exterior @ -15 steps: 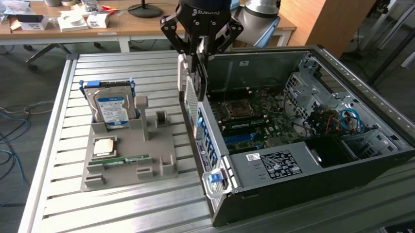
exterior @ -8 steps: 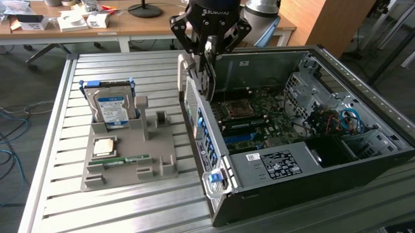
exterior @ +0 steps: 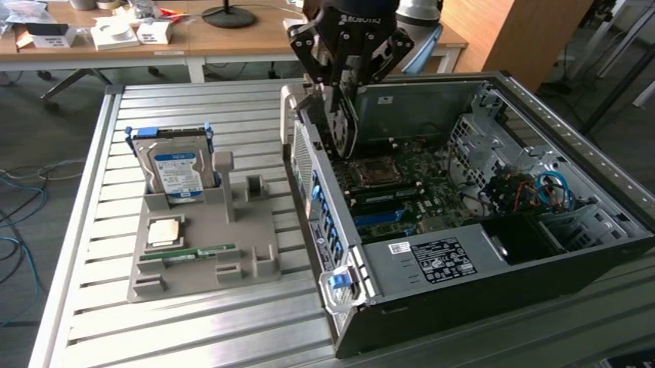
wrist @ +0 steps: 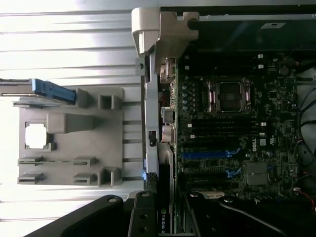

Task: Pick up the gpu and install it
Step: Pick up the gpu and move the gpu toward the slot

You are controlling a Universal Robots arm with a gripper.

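Install step: tool clenched on gpu, upright above case, far left; seating needs edge aligned w/ blue slot.

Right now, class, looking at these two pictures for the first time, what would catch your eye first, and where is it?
The open computer case, its circuit board bare, takes up the exterior view's right. Above its far end the black claw grips a dark graphics card edge-on. On that view's left a blue-labelled hard drive stands upright in a grey tray.
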